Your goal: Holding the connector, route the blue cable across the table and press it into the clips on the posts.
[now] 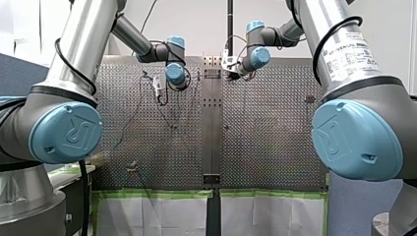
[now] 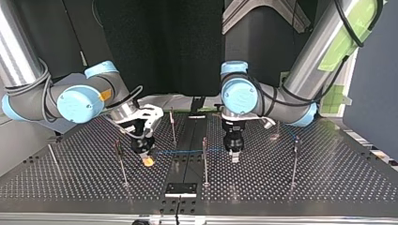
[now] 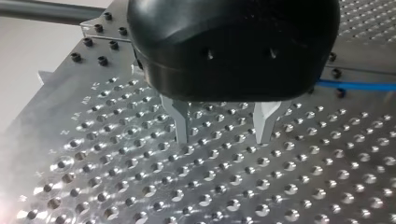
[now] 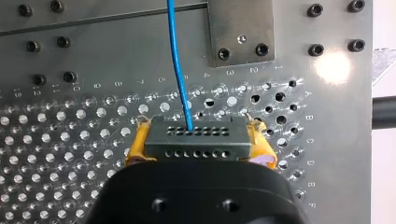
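In the right wrist view my right gripper (image 4: 198,125) is shut on a grey connector (image 4: 196,140) with rows of small holes, its yellow pads (image 4: 140,140) on both ends. The blue cable (image 4: 177,60) leaves the connector and runs straight ahead over the plate. In the top view it (image 2: 187,152) stretches from my right gripper (image 2: 147,160) past a thin post (image 2: 204,159) towards my left gripper (image 2: 233,157). My left gripper (image 3: 222,140) stands open just above the perforated plate, its metal fingers (image 3: 180,123) holding nothing. The cable (image 3: 359,85) lies behind it to one side.
Several thin posts stand on the perforated table (image 2: 328,178): one (image 2: 121,161) beside my right gripper, one (image 2: 172,124) further back, one (image 2: 294,161) out past my left gripper. A dark bracket (image 2: 180,189) sits at the table's edge nearest the top view's camera.
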`<state>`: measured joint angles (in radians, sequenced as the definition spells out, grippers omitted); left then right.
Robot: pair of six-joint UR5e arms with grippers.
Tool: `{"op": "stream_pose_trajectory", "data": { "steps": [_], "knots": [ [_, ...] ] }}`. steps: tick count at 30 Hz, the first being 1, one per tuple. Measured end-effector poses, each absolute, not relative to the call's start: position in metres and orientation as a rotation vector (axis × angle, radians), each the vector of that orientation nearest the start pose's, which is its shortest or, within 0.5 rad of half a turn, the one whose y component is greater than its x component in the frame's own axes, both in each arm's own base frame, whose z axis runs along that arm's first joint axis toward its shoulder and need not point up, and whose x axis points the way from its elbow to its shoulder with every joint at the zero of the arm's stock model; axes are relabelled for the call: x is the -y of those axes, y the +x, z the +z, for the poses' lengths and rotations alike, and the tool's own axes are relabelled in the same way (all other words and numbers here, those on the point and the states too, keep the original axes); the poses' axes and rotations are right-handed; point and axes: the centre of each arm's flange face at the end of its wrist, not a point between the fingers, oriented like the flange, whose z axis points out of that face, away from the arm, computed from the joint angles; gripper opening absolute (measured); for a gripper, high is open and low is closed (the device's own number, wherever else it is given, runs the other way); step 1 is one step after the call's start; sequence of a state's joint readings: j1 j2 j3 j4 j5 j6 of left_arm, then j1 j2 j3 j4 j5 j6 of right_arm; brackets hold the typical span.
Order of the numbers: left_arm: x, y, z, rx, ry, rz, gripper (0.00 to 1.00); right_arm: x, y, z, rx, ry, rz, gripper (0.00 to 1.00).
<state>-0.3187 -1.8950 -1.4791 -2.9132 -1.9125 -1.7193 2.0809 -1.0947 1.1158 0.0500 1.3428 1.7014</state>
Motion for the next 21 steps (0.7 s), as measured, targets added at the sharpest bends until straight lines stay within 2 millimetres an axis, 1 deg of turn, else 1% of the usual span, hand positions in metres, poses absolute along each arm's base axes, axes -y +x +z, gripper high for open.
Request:
{"op": "stream_pose_trajectory", "data": {
  "steps": [1, 2, 6, 10, 18, 21],
  "knots": [
    [0.287, 0.547, 0.375, -1.576, -0.127, -0.092, 0.95, 0.514, 0.466, 0.426, -1.273, -2.390, -2.379, 0.00],
    [0.288, 0.545, 0.375, -1.581, -0.119, -0.088, 1.00, 0.514, 0.466, 0.426, -1.274, -2.391, -2.378, 0.00],
    [0.293, 0.539, 0.374, -1.610, -0.082, -0.081, 1.00, 0.514, 0.465, 0.426, -1.280, -2.396, -2.376, 0.00],
    [0.297, 0.532, 0.376, -1.624, -0.084, -0.103, 1.00, 0.516, 0.462, 0.428, -1.301, -2.400, -2.381, 0.00],
    [0.299, 0.507, 0.402, -1.593, -0.109, -0.155, 1.00, 0.520, 0.453, 0.434, -1.333, -2.401, -2.396, 0.00],
    [0.301, 0.497, 0.407, -1.605, -0.098, -0.156, 1.00, 0.520, 0.452, 0.437, -1.338, -2.401, -2.401, 0.00]
  ]
}}
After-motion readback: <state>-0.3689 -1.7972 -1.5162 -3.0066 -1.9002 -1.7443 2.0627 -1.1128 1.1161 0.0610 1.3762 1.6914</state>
